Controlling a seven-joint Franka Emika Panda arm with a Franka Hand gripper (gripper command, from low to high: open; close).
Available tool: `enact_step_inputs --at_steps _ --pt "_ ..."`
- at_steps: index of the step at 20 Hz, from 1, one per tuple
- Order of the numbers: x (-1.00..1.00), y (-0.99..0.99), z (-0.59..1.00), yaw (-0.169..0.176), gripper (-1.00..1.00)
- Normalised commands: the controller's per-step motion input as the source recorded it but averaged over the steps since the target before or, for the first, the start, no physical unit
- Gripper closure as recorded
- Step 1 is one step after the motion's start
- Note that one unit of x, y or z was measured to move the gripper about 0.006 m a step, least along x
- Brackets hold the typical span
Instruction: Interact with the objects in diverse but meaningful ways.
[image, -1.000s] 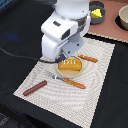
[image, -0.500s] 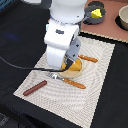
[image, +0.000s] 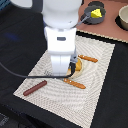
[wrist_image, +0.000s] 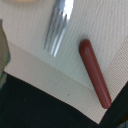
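Note:
A reddish-brown sausage (image: 35, 88) lies on the woven placemat (image: 95, 100), toward the exterior view's left; it also shows in the wrist view (wrist_image: 95, 72), beside the silver fork tines (wrist_image: 57, 25). The orange-brown bread loaf (image: 78, 65) sits mid-mat, mostly hidden behind my arm. My gripper (image: 59, 75) hangs low over the mat between the loaf and the sausage; its fingers are too blurred to read. The yellow cheese wedge (image: 96, 13) lies in the small grey saucepan (image: 91, 8) at the back. The milk carton is out of view.
Two orange-handled utensils (image: 89, 58) (image: 75, 83) lie on the mat on either side of the loaf. A cream-coloured bowl (image: 123, 18) stands at the back right on a brown board. A black cable (image: 20, 75) crosses the mat's left edge. Dark table surrounds the mat.
My arm has moved from over the bread loaf toward the exterior view's left and lower, closer to the sausage. The objects have not moved.

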Motion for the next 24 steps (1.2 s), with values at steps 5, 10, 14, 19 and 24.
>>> enact_step_inputs --at_steps 5,10,14,19,24 --pt "-0.73 -0.48 -0.33 0.071 -1.0" --pt "-0.71 -0.41 -0.44 0.083 -1.0" --pt "-0.61 -0.31 -0.51 0.085 -1.0" --pt "-0.44 -0.15 -0.47 0.069 -1.0" --pt "-0.19 0.02 -0.38 0.033 -1.0"
